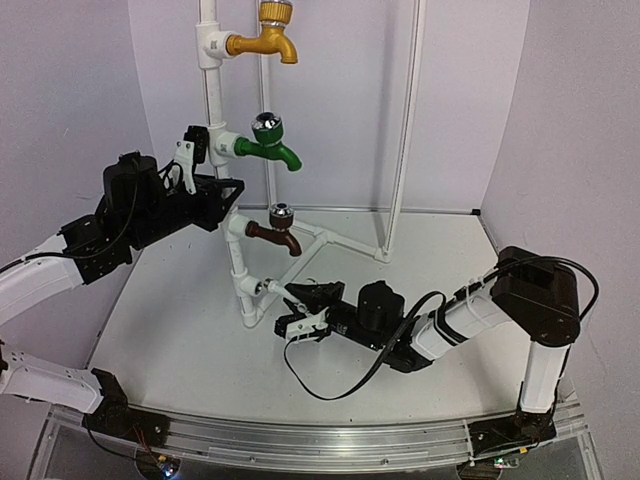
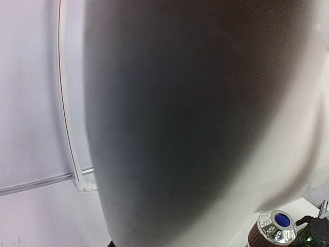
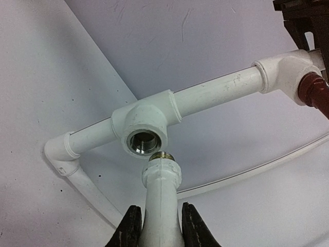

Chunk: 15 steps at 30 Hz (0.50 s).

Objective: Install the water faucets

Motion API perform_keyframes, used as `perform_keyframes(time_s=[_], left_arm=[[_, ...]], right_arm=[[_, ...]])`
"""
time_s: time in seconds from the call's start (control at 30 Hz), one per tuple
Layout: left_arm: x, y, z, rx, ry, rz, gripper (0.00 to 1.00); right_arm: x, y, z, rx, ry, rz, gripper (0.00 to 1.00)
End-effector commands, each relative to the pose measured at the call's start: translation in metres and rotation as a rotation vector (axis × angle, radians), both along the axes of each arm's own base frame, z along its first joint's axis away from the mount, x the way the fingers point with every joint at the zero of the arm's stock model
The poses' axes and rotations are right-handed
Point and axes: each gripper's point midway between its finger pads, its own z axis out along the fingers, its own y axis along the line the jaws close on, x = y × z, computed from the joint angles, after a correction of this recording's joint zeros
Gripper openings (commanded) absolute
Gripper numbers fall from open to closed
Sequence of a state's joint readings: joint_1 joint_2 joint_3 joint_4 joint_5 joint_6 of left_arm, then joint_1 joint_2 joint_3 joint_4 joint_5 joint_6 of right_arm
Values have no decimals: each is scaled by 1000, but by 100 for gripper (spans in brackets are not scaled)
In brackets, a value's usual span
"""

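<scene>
**A:** So, where is the white faucet?

**B:** It is in the right end effector, low over the surface. The wrist view shows both dark fingers pressed to the sides of its white body, so it is clamped.

**A:** Is it in the fitting?

**B:** No. Its metal threaded end sits just below the open threaded mouth of the lowest T-fitting, not inside it. I cannot tell whether it touches the rim. The faucet's knob and spout are out of sight in that view.

**A:** And the others?

**B:** Three are mounted on the white pipe frame. The yellow faucet is at the top, the green faucet is below it, and the brown faucet is lower again, just above the fitting with the open mouth. Each has its spout curving downward.

**A:** What about the left arm?

**B:** From overhead, the left end effector is up at the upright pipe, right beside the green faucet's fitting, with its fingers drawn together on the pipe. Its wrist camera is almost filled by a blurred white and grey shape very close to the lens. The brown faucet's silver knob, with a blue dot on top, shows in the bottom right corner.
</scene>
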<state>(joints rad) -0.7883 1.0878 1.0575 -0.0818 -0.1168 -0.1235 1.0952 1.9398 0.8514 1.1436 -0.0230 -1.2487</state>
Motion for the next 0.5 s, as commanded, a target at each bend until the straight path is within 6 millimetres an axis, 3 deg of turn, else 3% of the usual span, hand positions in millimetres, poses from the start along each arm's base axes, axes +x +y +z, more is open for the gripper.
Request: perform_keyframes(time_s=[0.0,0.17,0.47], left_arm=[[-17,0,10,-235,277,-12,0],[-20,1,16,-238,286,-20,0],[-21,-3,26,-255,284,-41,0]], right_arm=[[-14,13,46,158,-23,67,0],[-19,20,55,193,-12,103,0],[-19,25,44,182,-11,97,0]])
